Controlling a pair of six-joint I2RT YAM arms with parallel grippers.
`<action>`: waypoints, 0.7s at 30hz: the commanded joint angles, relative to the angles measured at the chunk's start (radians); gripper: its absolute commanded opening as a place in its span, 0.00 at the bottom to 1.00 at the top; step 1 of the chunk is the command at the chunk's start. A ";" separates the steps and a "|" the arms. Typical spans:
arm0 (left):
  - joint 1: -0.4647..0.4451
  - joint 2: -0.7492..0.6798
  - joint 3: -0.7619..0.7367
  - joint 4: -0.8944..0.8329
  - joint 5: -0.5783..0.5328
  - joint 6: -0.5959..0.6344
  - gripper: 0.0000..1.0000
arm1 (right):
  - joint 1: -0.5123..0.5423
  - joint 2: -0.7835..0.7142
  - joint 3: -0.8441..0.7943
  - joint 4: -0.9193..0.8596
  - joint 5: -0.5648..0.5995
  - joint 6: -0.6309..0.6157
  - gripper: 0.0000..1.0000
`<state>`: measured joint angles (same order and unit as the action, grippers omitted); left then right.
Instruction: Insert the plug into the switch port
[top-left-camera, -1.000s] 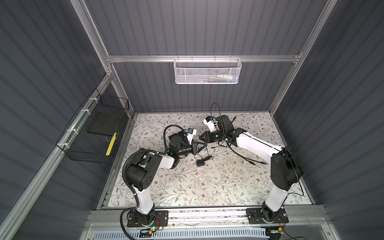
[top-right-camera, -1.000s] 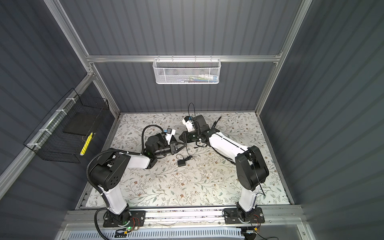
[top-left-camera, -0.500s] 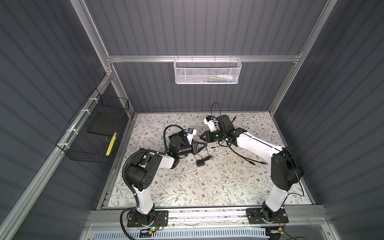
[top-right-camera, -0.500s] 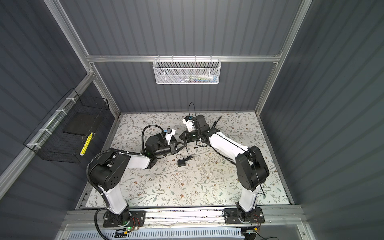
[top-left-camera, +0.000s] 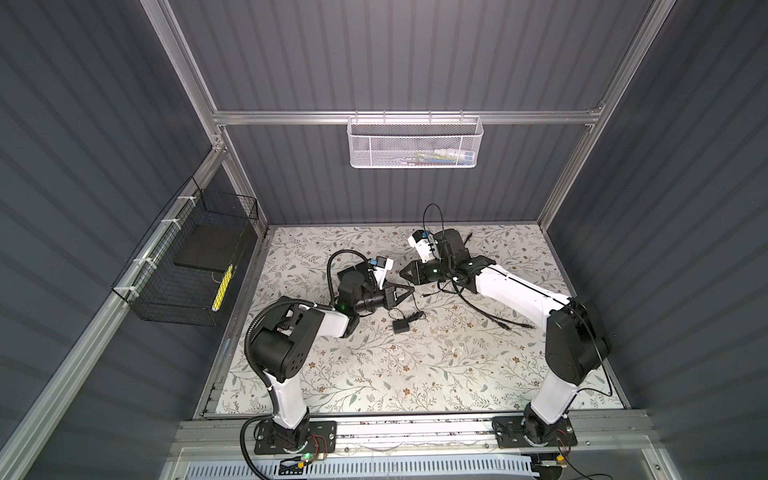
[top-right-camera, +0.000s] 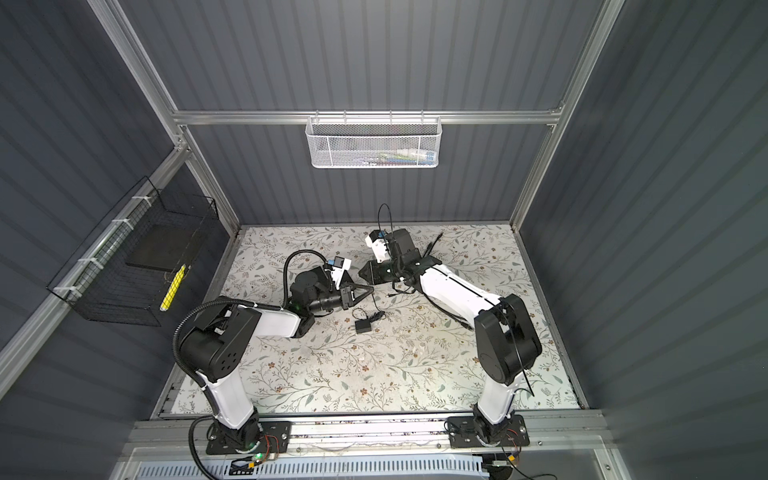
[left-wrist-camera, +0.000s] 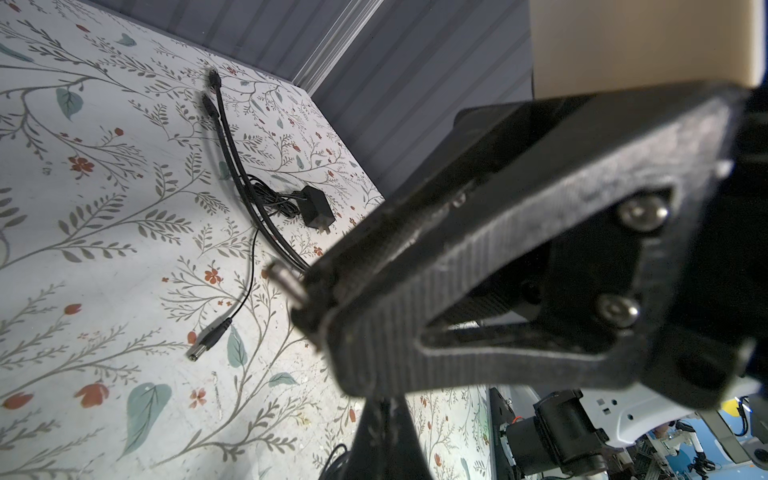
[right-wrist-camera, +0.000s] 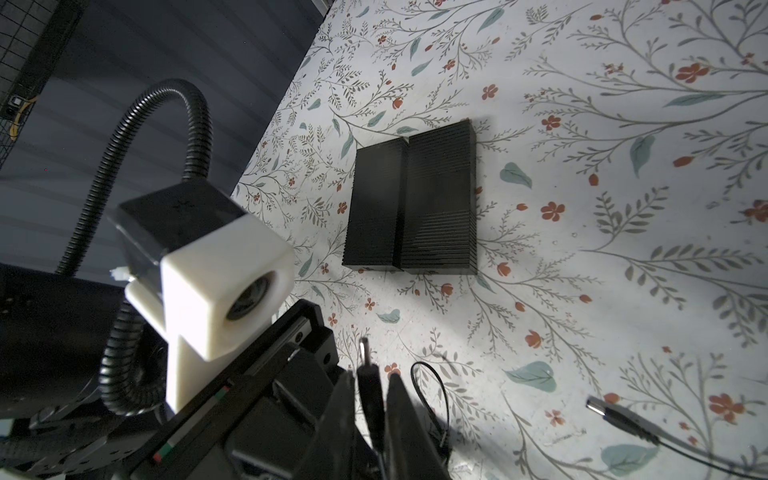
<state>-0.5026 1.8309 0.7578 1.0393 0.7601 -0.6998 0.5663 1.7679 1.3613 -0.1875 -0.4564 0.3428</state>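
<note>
My right gripper (right-wrist-camera: 371, 375) is shut on a black barrel plug (right-wrist-camera: 367, 370), whose metal tip sticks out past the fingertips. In the left wrist view that tip (left-wrist-camera: 282, 282) shows at the end of the right gripper. The switch, a flat black ribbed box (right-wrist-camera: 411, 208), lies on the floral mat beyond the plug; its port does not show. In both top views the right gripper (top-left-camera: 404, 274) and left gripper (top-left-camera: 409, 289) meet tip to tip at mid-table. The left gripper (left-wrist-camera: 384, 415) is shut, and I cannot tell whether it holds anything.
A second loose barrel plug (right-wrist-camera: 611, 409) on a thin cable lies on the mat. A small black power adapter (top-left-camera: 401, 326) sits in front of the grippers. Two thick black cables (top-left-camera: 482, 309) run under the right arm. Wire baskets hang on the back wall (top-left-camera: 413, 143) and left wall (top-left-camera: 187, 266).
</note>
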 joint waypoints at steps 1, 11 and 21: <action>-0.004 -0.014 0.021 -0.002 0.007 0.023 0.00 | 0.002 -0.023 -0.019 0.005 0.002 -0.002 0.21; -0.004 -0.012 0.024 -0.002 0.012 0.023 0.00 | 0.000 -0.018 -0.031 0.007 0.003 -0.004 0.23; -0.004 -0.012 0.021 -0.005 0.010 0.028 0.00 | 0.000 -0.023 -0.035 0.009 -0.002 -0.002 0.16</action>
<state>-0.5026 1.8309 0.7582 1.0328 0.7605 -0.6994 0.5663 1.7679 1.3411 -0.1864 -0.4568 0.3431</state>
